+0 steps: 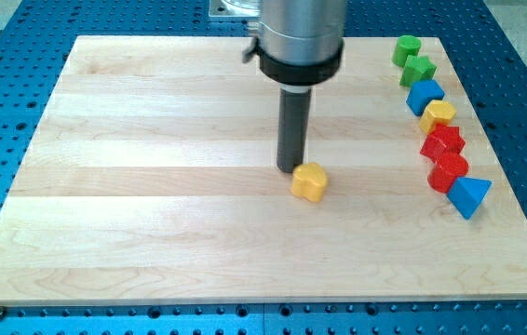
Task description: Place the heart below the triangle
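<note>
A yellow heart block [309, 181] lies near the middle of the wooden board [152, 186]. My tip [290, 170] stands just to the heart's upper left, touching or almost touching it. A blue triangle block [469, 195] lies at the view's right, at the lower end of a column of blocks. The heart is well to the left of the triangle and slightly higher in the view.
Above the triangle along the right edge stand a red block [450, 171], a red star [442, 141], a second yellow block [438, 115], a blue block [425, 96], a green star [419, 70] and a green block [407, 48].
</note>
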Motion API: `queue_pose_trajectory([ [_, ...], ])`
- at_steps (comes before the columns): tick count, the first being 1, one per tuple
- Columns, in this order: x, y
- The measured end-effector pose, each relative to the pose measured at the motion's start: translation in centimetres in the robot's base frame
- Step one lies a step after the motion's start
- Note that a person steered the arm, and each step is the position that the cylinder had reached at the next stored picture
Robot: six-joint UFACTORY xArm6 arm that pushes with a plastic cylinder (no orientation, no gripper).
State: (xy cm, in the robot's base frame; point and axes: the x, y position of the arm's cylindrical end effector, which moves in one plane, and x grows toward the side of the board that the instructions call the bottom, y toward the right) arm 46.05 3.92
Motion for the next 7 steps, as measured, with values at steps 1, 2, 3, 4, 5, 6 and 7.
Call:
queue_pose_trajectory([
  [1,1.8,1.2],
  [2,5.9,3.2],
  [3,6.7,-1.7],
  [4,9.0,0.5],
  [5,8.9,9.4],
  [6,9.8,11.8],
  [7,13.4,11.4],
])
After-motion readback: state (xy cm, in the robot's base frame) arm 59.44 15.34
